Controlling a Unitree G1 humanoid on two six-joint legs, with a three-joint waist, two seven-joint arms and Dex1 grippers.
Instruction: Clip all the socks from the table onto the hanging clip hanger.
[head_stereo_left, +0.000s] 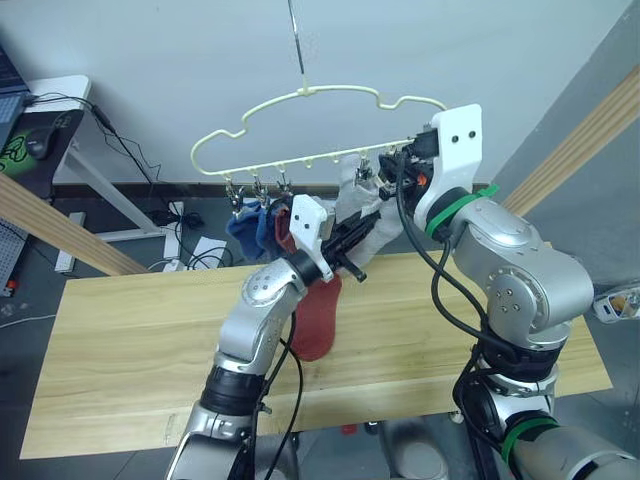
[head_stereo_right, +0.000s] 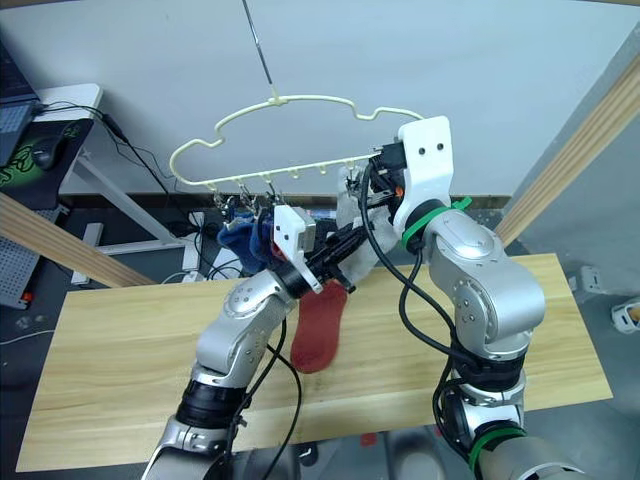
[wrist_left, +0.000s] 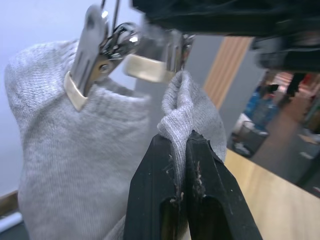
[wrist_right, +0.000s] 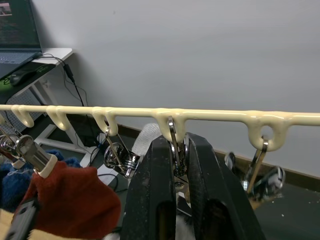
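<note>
The pale yellow clip hanger (head_stereo_left: 310, 95) hangs above the table's (head_stereo_left: 130, 340) far edge. Two blue socks (head_stereo_left: 245, 228) and a red sock (wrist_right: 70, 195) hang from its left clips, and a light grey sock (wrist_left: 75, 160) hangs from a silver clip (wrist_left: 92, 55). My left gripper (wrist_left: 182, 137) is shut on a fold of grey sock (wrist_left: 187, 107), raised right under another clip. My right gripper (wrist_right: 175, 142) is shut on that other clip under the hanger bar. Another red sock (head_stereo_left: 315, 315) lies on the table, partly behind my left arm.
Thick wooden rails slant past the table at left (head_stereo_left: 60, 230) and right (head_stereo_left: 580, 140). A white desk (head_stereo_left: 65, 90) with a laptop and cables stands at the back left. Bare tabletop stretches to both sides of the red sock.
</note>
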